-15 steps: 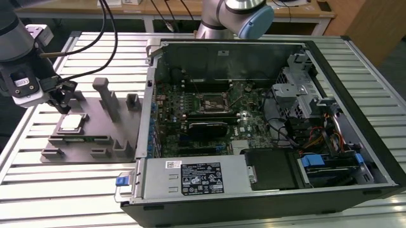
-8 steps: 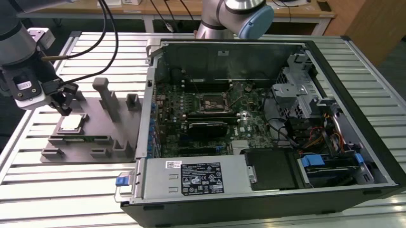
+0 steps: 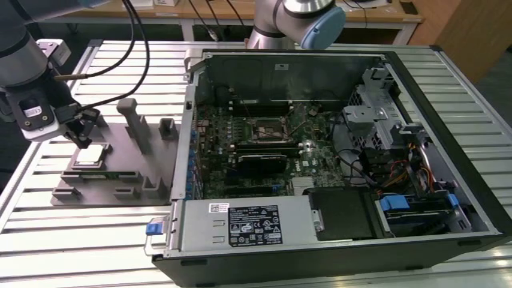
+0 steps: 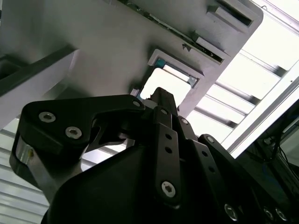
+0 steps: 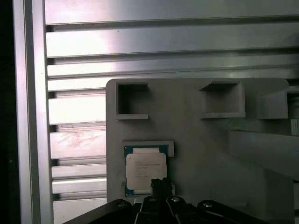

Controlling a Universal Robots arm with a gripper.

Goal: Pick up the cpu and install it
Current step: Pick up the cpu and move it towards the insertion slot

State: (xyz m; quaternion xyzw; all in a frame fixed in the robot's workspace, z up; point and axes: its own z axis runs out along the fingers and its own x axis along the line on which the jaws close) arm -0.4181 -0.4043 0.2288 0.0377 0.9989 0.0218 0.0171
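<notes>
The cpu (image 3: pixel 88 155) lies flat in a square recess of the grey fixture (image 3: pixel 128 159), on the exterior view's left. Its silver top with a thin blue-green border shows in both wrist views (image 5: pixel 145 169) (image 4: pixel 164 83). My gripper (image 3: pixel 83 143) hangs just above the chip's near edge with its black fingers drawn together and nothing between them. The fingertips (image 5: pixel 161 183) overlap the chip's edge in the first wrist view, and the gripper (image 4: pixel 156 92) points down at the chip in the second wrist view. The motherboard socket (image 3: pixel 270 128) sits inside the open computer case.
The open computer case (image 3: pixel 472 198) lies on the slatted metal table (image 3: pixel 72 240), to the exterior view's right of the fixture. Upright grey posts (image 3: pixel 132 123) rise from the fixture close to the chip. Cables (image 3: pixel 120 66) trail from the arm, and a second arm's base (image 3: pixel 296 24) stands behind the case.
</notes>
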